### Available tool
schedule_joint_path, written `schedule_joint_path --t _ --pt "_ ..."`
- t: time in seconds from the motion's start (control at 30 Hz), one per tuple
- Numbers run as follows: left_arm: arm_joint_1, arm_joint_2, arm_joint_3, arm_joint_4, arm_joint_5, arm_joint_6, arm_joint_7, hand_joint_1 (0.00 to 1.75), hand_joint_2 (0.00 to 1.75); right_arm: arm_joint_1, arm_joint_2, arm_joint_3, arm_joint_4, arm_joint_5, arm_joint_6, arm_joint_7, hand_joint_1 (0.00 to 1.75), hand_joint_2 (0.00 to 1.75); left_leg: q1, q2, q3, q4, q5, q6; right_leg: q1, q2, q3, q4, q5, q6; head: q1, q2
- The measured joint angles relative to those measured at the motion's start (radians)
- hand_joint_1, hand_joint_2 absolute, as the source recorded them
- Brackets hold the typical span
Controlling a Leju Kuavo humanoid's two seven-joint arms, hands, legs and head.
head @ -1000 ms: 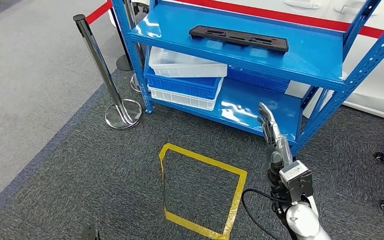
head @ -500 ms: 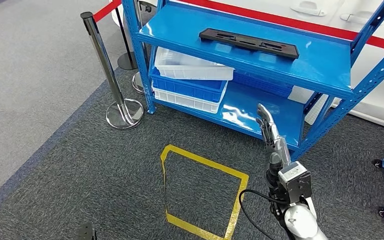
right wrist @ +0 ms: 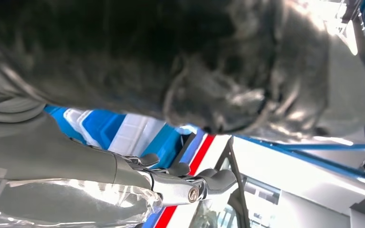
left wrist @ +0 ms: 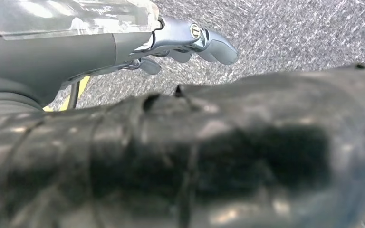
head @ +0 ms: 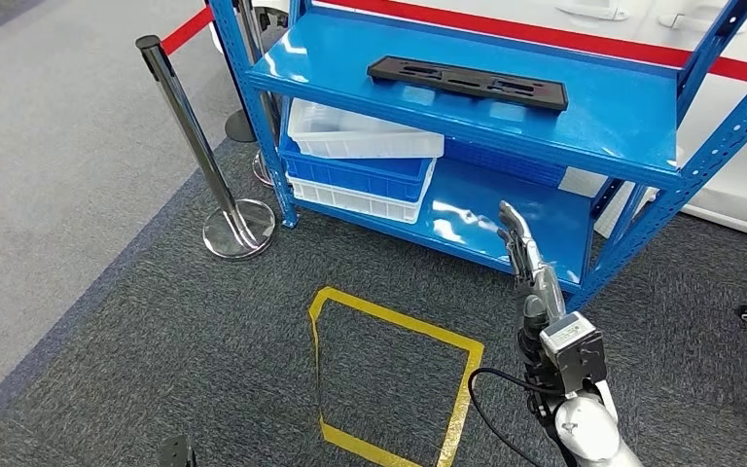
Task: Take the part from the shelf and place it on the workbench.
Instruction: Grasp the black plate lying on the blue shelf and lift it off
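part: the long black part (head: 467,81) is lying flat on the top level of the blue shelf (head: 632,117), nearer the back than the front lip, and nothing is touching it

right hand: the right hand (head: 527,258) is raised in front of the lower level, fingers (head: 512,226) stretched out straight and a little apart, holding nothing, well below the part

left hand: the left hand (left wrist: 190,40) hangs down over the grey carpet, fingers loosely extended, nothing in it

step in hand: I'd call this the approach, the grab hasn't started

how to do it well: bring the hand up above the front edge of the top level before going forward, or the fingers will probably knock the lip. The part is long and thin, so I'd grab near its middle or it'll likely tip

watch out: the diagonal brace and upright on the right side sit close to the arm's path

clutter: stacked white and blue bins (head: 360,161) sit on the lower level, and a chrome stanchion (head: 199,156) stands left of the shelf
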Motion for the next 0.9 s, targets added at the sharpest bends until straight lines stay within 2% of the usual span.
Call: schedule_joint_path --t 0.03,0.07,0.1,0.13,0.17,0.23,0.3,0.33,0.37,0.43,0.47,0.5,0.53,0.57,0.6,0.63,0.67,0.73,0.8,0.87,0.9 --pt "0.001 0.000 0.000 0.000 0.000 0.000 0.000 0.00 0.00 0.000 0.000 0.000 0.000 0.000 0.000 0.000 0.00 0.00 0.000 0.000 0.012 -0.043 0.040 0.003 0.000 0.001 0.007 0.000 -0.004 0.001 0.000 0.000" --pt "0.001 0.000 0.000 0.000 0.000 0.000 0.000 0.00 0.00 0.000 0.000 0.000 0.000 0.000 0.000 0.000 0.00 0.00 -0.001 0.000 0.037 -0.112 0.086 0.008 0.001 0.002 0.014 0.000 -0.009 0.003 0.000 0.000" --pt "0.000 0.001 0.000 0.000 0.000 0.000 0.000 0.00 0.00 0.000 0.000 0.000 0.000 0.000 0.000 0.000 0.00 0.00 -0.004 0.000 0.063 -0.176 0.117 0.014 0.002 0.002 0.021 0.000 -0.014 0.006 0.000 0.000" --pt "-0.001 0.001 -0.001 0.000 0.000 0.000 0.000 0.00 0.00 -0.001 0.000 0.000 0.000 0.000 0.000 0.000 0.00 0.00 -0.007 0.000 0.086 -0.228 0.134 0.021 0.003 0.002 0.024 -0.001 -0.017 0.010 0.000 0.000" --pt "-0.002 0.001 -0.002 0.000 0.000 0.000 0.000 0.00 0.00 -0.001 0.000 0.000 0.000 0.000 0.000 0.000 0.00 0.00 -0.011 0.000 0.098 -0.256 0.137 0.026 0.003 0.002 0.024 -0.001 -0.019 0.015 0.001 0.000" --pt "-0.002 0.001 -0.003 0.000 0.000 0.000 0.000 0.00 0.00 -0.002 0.000 0.000 0.000 0.000 0.000 0.000 0.00 0.00 -0.014 0.000 0.105 -0.270 0.128 0.033 0.003 0.002 0.024 -0.006 -0.021 0.026 0.000 0.000" --pt "0.001 0.000 -0.004 0.000 0.000 0.000 0.000 0.00 0.00 -0.002 0.000 0.000 -0.001 0.000 0.000 0.000 0.00 0.00 -0.008 0.000 0.120 -0.286 0.130 0.042 0.002 0.001 0.026 0.002 -0.030 0.035 0.001 0.000" --pt "0.001 0.000 -0.004 0.000 0.000 0.000 0.000 0.00 0.00 -0.002 -0.001 0.000 -0.001 0.000 0.000 0.000 0.00 0.00 -0.005 0.001 0.130 -0.295 0.131 0.047 0.003 0.001 0.016 0.029 -0.045 0.039 0.002 0.000" --pt "0.001 0.000 -0.004 0.000 0.000 0.000 0.000 0.00 0.00 -0.002 -0.002 0.000 -0.001 0.000 0.000 0.000 0.00 0.00 -0.003 0.001 0.138 -0.301 0.130 0.051 0.001 0.000 -0.008 0.078 -0.068 0.041 0.004 0.000" --pt "-0.001 0.000 -0.005 0.000 0.000 0.000 0.000 0.00 0.00 0.000 -0.004 0.000 0.000 0.000 0.000 0.000 0.00 0.00 -0.005 0.001 0.146 -0.302 0.123 0.056 0.000 0.000 -0.080 0.206 -0.114 0.044 0.007 0.000" --pt "0.000 0.001 -0.005 0.000 0.000 0.000 0.000 0.00 0.00 0.002 -0.004 0.000 0.001 0.000 0.000 0.000 0.00 0.00 -0.005 0.001 0.149 -0.299 0.118 0.057 -0.001 0.000 -0.111 0.251 -0.120 0.047 0.008 0.000" --pt "0.001 0.000 -0.005 0.000 0.000 0.000 0.000 0.00 0.00 0.003 -0.005 0.000 0.002 0.000 0.000 0.000 0.00 0.00 -0.005 0.000 0.153 -0.296 0.113 0.056 -0.002 0.000 -0.126 0.260 -0.107 0.048 0.008 0.000" --pt "0.002 0.000 -0.006 0.000 0.000 0.000 0.001 0.00 0.00 0.003 -0.005 0.000 0.002 0.000 0.000 0.000 0.00 0.00 -0.005 0.000 0.158 -0.292 0.106 0.054 -0.002 0.000 -0.121 0.233 -0.075 0.049 0.008 0.000" --pt "0.003 -0.001 -0.006 0.000 0.000 0.000 0.001 0.00 0.00 0.003 -0.005 0.000 0.002 0.000 0.000 0.000 0.00 0.00 -0.004 -0.001 0.163 -0.286 0.097 0.052 -0.003 0.000 -0.100 0.174 -0.031 0.049 0.008 0.000" --pt "0.003 -0.001 -0.006 0.000 0.000 0.000 0.001 0.00 0.00 0.003 -0.005 0.000 0.003 0.000 0.000 0.000 0.00 0.00 -0.004 -0.002 0.168 -0.281 0.088 0.047 -0.003 0.000 -0.073 0.114 -0.001 0.047 0.008 0.000" --pt "0.002 -0.001 -0.006 0.000 0.000 0.000 0.001 0.00 0.00 0.002 -0.005 0.001 0.003 0.000 0.000 0.001 0.00 0.00 -0.005 -0.002 0.170 -0.273 0.079 0.042 -0.002 0.000 -0.049 0.061 0.017 0.045 0.008 0.000" --pt "0.001 -0.001 -0.006 0.000 0.000 0.000 0.001 0.00 0.00 0.002 -0.005 0.001 0.003 0.000 0.000 0.001 0.00 0.00 -0.005 -0.003 0.169 -0.268 0.073 0.036 -0.001 0.001 -0.035 0.031 0.021 0.040 0.008 0.000" --pt "-0.002 0.000 -0.006 0.000 0.001 0.000 0.001 0.00 0.00 0.002 -0.005 0.001 0.003 0.000 0.000 0.001 0.00 0.00 -0.007 -0.003 0.166 -0.264 0.066 0.025 0.003 0.004 -0.031 0.020 0.010 0.029 0.007 0.000" --pt "-0.001 0.001 -0.006 0.000 0.001 0.000 0.001 0.00 0.00 0.003 -0.005 0.001 0.003 0.000 0.001 0.001 0.00 0.00 -0.007 -0.002 0.167 -0.261 0.059 0.018 0.001 0.006 -0.027 0.017 0.007 0.015 0.006 0.000" --pt "-0.003 0.002 -0.006 0.000 0.000 0.000 0.001 0.00 0.00 0.002 -0.005 0.001 0.002 0.000 0.001 0.000 0.00 0.00 -0.005 -0.001 0.142 -0.204 0.030 0.008 -0.001 0.004 -0.016 0.012 0.002 0.004 0.002 0.000" --pt "-0.003 0.001 -0.007 0.000 0.000 0.000 0.001 0.00 0.00 0.002 -0.005 0.001 0.002 0.000 0.001 0.000 0.00 0.00 -0.004 0.000 0.111 -0.146 0.007 0.003 0.000 0.003 -0.012 0.011 -0.001 -0.001 0.000 0.000"
